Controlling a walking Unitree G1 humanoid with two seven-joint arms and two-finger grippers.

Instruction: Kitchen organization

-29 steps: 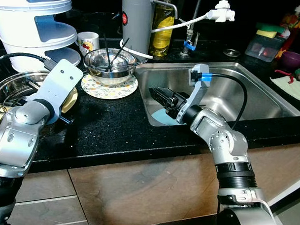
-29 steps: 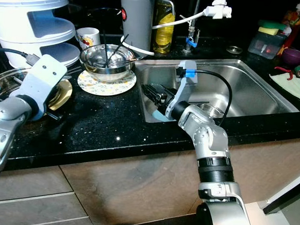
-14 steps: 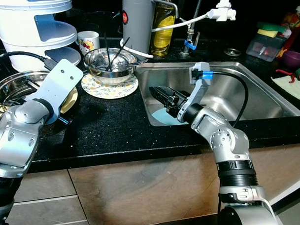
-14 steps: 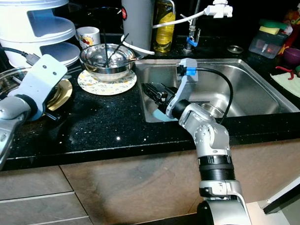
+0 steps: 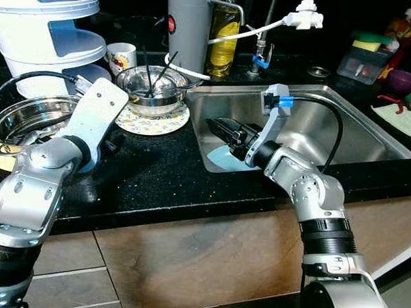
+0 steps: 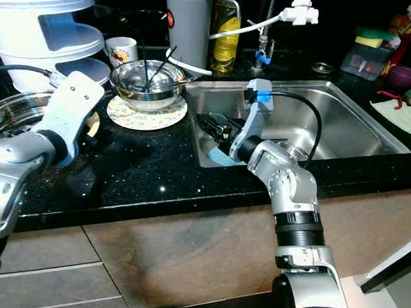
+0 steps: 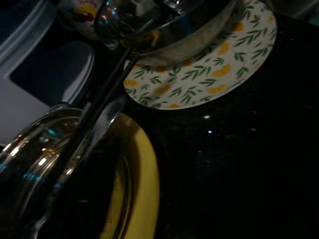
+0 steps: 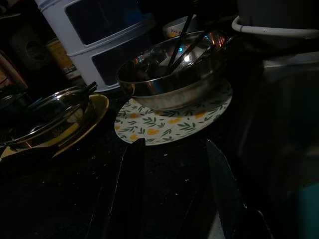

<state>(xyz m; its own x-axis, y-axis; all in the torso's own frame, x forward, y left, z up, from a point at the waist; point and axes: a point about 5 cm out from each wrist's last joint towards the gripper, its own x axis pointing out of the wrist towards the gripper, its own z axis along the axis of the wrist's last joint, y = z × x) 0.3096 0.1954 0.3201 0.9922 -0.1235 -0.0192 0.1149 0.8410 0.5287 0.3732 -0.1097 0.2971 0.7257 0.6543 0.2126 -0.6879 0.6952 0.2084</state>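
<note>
My right gripper (image 5: 217,125) is open inside the left end of the steel sink (image 5: 355,125), just above a light-blue item (image 5: 222,158) on the sink floor, holding nothing. Its two fingers (image 8: 130,189) point at a steel bowl (image 5: 152,88) holding black chopsticks, which sits on a leaf-patterned plate (image 5: 152,120). My left gripper (image 5: 109,146) hangs low over the black counter between that plate and a second steel bowl (image 5: 24,117) on a yellow plate (image 7: 144,184); its wrist hides the fingers.
A white tiered container (image 5: 51,34), a mug (image 5: 121,56), a grey canister (image 5: 189,28), an oil bottle (image 5: 223,33) and the faucet (image 5: 263,54) line the back. A sponge box (image 5: 364,61), purple bowl (image 5: 402,81) and cloth (image 5: 402,120) sit right of the sink.
My left arm has swung to the right, toward the leaf-patterned plate, and now covers most of the yellow plate. The right gripper has barely moved.
</note>
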